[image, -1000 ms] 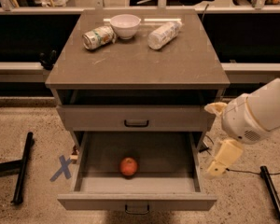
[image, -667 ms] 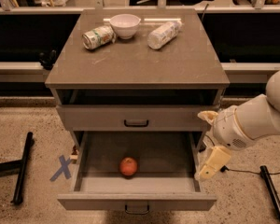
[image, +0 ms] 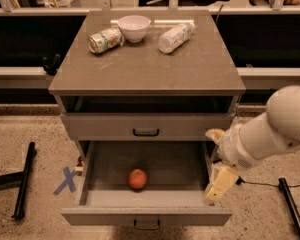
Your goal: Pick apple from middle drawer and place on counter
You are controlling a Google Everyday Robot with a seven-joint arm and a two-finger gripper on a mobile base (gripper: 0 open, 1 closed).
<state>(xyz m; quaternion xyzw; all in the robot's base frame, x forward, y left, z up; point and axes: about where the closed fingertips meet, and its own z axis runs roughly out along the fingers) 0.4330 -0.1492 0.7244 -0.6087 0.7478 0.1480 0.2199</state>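
The red-orange apple lies on the floor of the pulled-out middle drawer, a little left of its centre. The counter is the grey-brown top slab of the cabinet, above it. My gripper hangs at the drawer's right rim, to the right of the apple and apart from it. Its two pale fingers are spread, one fingertip near the upper drawer front and the other finger pointing down over the drawer's right wall. It holds nothing.
A white bowl, a can on its side and a bottle on its side lie at the back of the counter. A shut drawer front sits above the open drawer. Dark legs and a blue X are on the floor at the left.
My arm and gripper have moved left, from beside the cabinet to the open drawer's right rim. The apple and the things on the counter have not moved.
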